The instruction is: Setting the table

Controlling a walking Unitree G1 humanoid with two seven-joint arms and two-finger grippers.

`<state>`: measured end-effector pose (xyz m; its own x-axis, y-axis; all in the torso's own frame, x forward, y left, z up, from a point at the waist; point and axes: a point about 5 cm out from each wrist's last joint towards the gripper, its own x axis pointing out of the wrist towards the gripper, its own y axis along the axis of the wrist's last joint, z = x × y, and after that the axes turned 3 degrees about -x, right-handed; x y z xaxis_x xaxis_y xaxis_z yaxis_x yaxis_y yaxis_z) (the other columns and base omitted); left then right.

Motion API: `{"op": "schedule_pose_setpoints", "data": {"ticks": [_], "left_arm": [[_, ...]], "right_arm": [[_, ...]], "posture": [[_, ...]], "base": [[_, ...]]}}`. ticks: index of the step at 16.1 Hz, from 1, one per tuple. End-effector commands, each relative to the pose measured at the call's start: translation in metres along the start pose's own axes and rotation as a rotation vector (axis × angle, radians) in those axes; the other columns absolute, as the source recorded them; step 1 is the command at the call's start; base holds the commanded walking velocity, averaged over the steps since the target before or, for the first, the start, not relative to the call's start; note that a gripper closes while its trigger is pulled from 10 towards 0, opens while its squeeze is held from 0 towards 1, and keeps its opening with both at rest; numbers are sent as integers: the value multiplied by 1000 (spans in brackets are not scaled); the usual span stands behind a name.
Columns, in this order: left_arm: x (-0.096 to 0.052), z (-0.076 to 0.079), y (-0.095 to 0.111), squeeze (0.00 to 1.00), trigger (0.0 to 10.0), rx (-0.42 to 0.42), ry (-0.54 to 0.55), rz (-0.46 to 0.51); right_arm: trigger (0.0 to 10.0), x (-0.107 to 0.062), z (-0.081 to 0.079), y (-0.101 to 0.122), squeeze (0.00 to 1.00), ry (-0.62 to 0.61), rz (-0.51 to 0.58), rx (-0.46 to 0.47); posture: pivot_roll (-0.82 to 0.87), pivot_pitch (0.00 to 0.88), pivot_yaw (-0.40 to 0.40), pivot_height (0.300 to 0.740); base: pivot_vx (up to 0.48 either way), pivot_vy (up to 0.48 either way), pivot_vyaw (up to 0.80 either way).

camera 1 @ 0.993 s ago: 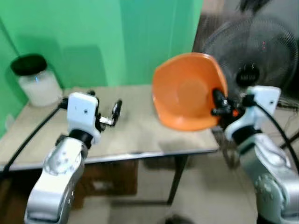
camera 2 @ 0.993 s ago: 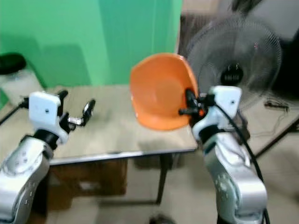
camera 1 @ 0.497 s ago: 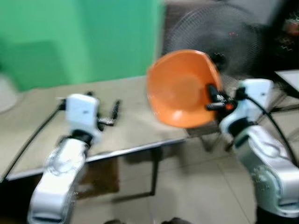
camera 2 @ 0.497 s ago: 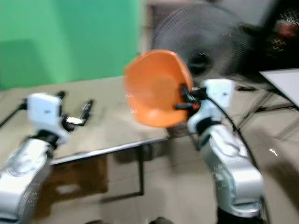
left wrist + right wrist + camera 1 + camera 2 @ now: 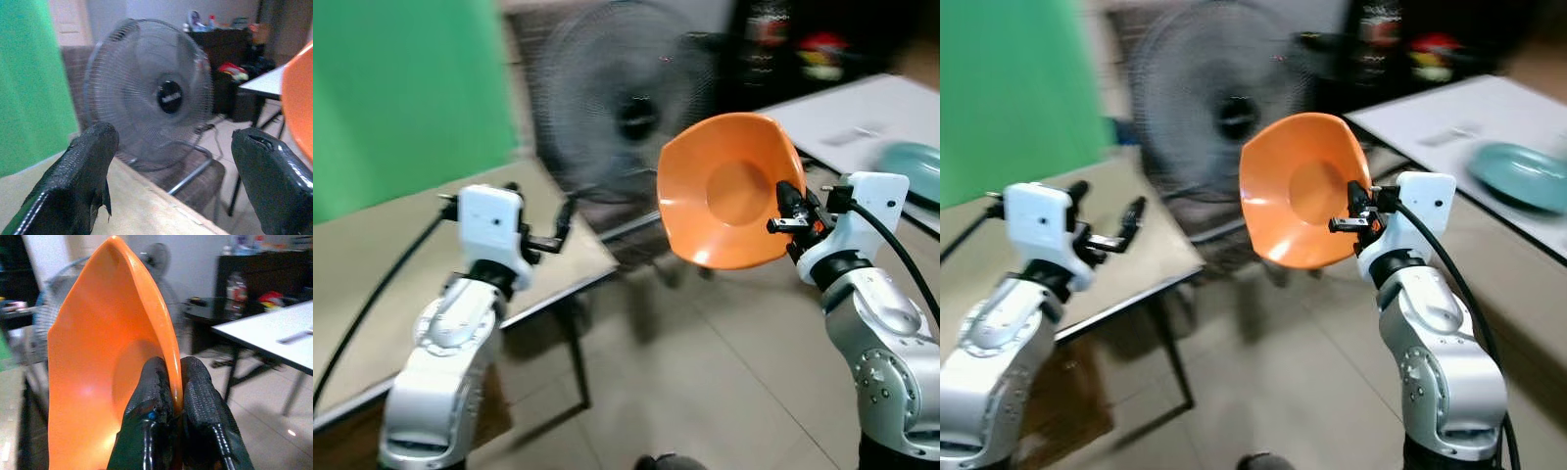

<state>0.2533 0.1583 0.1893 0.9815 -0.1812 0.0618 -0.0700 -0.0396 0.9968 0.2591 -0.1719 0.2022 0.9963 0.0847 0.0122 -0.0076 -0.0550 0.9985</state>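
Beyond the standing fan (image 5: 626, 108), a white table (image 5: 1449, 122) with a teal plate (image 5: 1525, 174) is approached while the orange bowl (image 5: 729, 191) is carried tipped on its side in mid-air, its rim pinched by the right gripper (image 5: 175, 387); the left gripper (image 5: 171, 166) is held open and empty, and setting down is judged next.

You've got even indoor light, no hard shadows. Head views smeared w/ motion blur, esp. the fan (image 5: 626, 108) and bkgd; soft glare on orange bowl (image 5: 98, 377).
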Motion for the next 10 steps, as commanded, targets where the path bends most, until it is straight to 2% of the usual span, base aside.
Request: {"op": "schedule_pose_setpoints", "data": {"ticks": [1, 10], "left_arm": [[-2, 0, -1, 0, 10000, -6, -2, -10], [-1, 1, 0, 0, 10000, 1, -5, 4]], "right_arm": [[10000, 0, -1, 5, 0, 2, 17, 2], [10000, -4, 5, 3, 0, -56, 7, -6]], "posture": [[-32, 0, -14, 740], [-33, 0, -8, 740]], "base": [[0, 0, -800], [0, 0, -800]]}}
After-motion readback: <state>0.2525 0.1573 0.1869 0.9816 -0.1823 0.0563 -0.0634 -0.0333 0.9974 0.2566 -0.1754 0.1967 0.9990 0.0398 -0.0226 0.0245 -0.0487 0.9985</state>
